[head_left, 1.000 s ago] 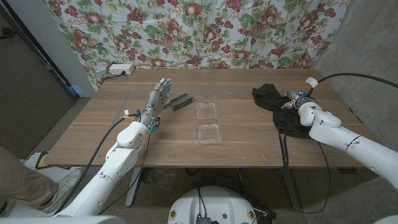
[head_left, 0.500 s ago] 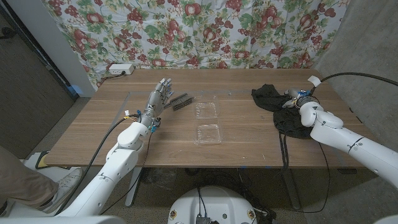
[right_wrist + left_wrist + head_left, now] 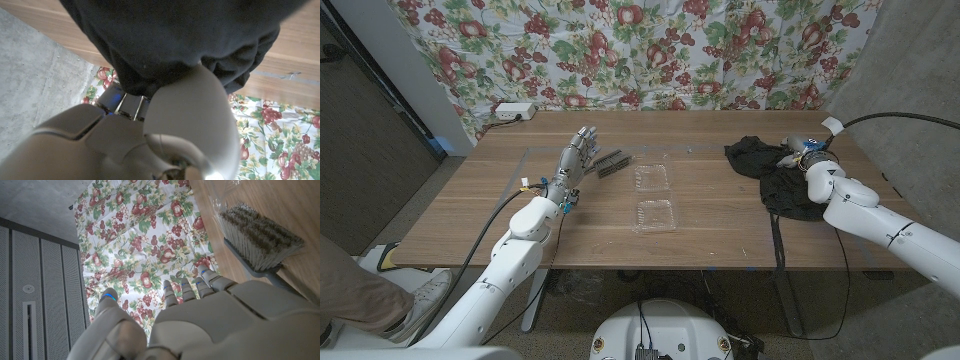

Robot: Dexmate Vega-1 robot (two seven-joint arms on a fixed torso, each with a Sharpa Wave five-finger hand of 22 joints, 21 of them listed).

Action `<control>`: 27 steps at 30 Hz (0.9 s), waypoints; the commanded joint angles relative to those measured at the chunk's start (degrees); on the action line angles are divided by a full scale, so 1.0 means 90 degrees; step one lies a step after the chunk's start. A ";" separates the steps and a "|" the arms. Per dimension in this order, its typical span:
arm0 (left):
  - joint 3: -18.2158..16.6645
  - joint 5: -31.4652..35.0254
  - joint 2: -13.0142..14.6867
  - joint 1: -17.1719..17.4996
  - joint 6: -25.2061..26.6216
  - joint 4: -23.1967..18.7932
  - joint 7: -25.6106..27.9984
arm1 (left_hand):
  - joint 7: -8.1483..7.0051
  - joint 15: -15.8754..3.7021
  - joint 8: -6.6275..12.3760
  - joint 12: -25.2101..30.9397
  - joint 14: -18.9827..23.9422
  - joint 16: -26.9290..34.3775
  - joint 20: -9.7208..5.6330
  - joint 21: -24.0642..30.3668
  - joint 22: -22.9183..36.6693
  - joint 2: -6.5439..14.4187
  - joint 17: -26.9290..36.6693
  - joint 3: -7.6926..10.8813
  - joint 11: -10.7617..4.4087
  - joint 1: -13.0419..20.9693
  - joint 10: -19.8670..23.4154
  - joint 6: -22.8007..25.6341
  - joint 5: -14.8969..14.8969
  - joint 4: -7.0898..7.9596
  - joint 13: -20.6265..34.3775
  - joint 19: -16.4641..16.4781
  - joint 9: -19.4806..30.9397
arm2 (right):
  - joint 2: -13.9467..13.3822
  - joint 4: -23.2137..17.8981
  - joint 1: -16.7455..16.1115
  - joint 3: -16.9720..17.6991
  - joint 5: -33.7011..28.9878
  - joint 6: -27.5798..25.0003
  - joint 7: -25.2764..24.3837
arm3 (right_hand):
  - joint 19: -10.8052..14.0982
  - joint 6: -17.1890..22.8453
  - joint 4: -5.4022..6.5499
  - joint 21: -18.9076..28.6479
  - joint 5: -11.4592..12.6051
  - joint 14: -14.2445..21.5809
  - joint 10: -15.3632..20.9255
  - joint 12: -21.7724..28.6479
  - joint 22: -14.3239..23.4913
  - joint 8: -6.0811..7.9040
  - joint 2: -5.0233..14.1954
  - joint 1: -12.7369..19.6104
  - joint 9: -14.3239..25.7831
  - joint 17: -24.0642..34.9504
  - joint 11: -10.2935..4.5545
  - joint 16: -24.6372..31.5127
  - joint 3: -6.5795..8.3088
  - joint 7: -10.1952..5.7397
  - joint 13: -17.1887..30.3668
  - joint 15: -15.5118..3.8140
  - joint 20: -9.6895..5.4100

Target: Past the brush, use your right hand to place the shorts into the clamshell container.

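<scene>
Since a second ago the right hand (image 3: 807,158) has risen a little, still at the crumpled black fabric shorts (image 3: 775,176); the shorts themselves lie much where they were, bunched at the far right of the wooden table (image 3: 710,235), with one part trailing toward the near edge. The right wrist view shows dark cloth pressed against the hand's fingers (image 3: 195,115), but whether they have closed on it I cannot tell. The forearm reaches in from the near right corner.

The left hand (image 3: 574,160) has not shifted: it stands raised over the far left of the table, fingers apart and holding nothing, just left of the grey bristled brush (image 3: 613,163). The clear plastic clamshell container (image 3: 653,197) lies open mid-table, right of the brush and well apart from the shorts.
</scene>
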 commanded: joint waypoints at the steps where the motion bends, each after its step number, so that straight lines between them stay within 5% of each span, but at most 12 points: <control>1: 0.0021 -0.0021 -0.0021 -0.0081 -0.0026 0.0088 -0.0085 | -0.0028 -0.0356 0.0005 0.0035 -0.0067 0.0017 -0.0227 0.0000 0.0019 0.0026 0.0014 -0.0018 -0.0009 -0.0017 0.0000 0.0057 0.0011 -0.0010 0.0035 0.0040 0.0013 | -0.0117 -0.0510 -0.0348 0.0473 0.0205 0.0002 -0.0326 | 0.0056 0.0093 0.0042 0.0038 0.0004 0.0312 0.0094 0.0019 -0.0009 0.0031 0.0520 0.0585 0.0031 0.0053 0.0015 -0.0029 -0.0005 0.0089 -0.0008 -0.0860 -0.0797; 27: 0.0022 -0.0031 -0.0055 -0.0213 -0.0046 0.0206 -0.0172 | -0.0023 -0.0364 0.0010 0.0037 -0.0069 0.0017 -0.0227 -0.0002 0.0019 0.0036 0.0014 -0.0030 -0.0019 -0.0030 0.0005 0.0081 0.0008 -0.0006 0.0035 0.0037 0.0013 | -0.0409 -0.1117 -0.0149 0.0489 -0.0154 -0.0100 0.0004 | 0.0042 0.0127 0.0065 0.0163 0.0016 0.0385 0.0207 -0.0073 -0.0153 -0.0004 0.0500 0.0640 -0.0086 0.0158 0.0129 -0.0210 0.0015 0.0103 -0.0040 -0.0857 -0.0789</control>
